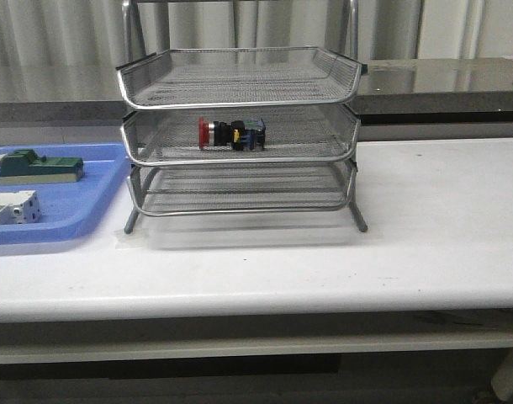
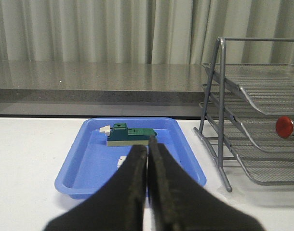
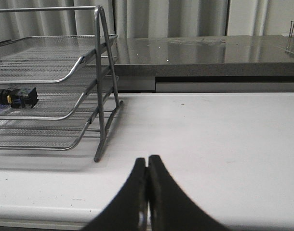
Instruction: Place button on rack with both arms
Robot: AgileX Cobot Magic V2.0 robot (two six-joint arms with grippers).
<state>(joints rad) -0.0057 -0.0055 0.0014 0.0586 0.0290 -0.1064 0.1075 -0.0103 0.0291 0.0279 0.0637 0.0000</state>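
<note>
The button [image 1: 231, 134], red cap to the left and black body with blue and yellow bits, lies on its side in the middle tier of the silver wire-mesh rack [image 1: 240, 84]. Its red cap [image 2: 285, 127] shows in the left wrist view, its black body [image 3: 19, 96] in the right wrist view. My left gripper [image 2: 148, 147] is shut with nothing in it, held back from the rack and over the table in front of the blue tray. My right gripper [image 3: 148, 159] is shut and empty too, above the bare table to the right of the rack [image 3: 96, 86]. Neither arm appears in the front view.
A blue plastic tray [image 1: 97, 181] stands left of the rack, holding a green block [image 1: 38, 167] and a white breaker [image 1: 11, 207]. Behind the table runs a grey stone ledge [image 1: 441, 80] with curtains. The table's front edge [image 1: 256, 303] is near.
</note>
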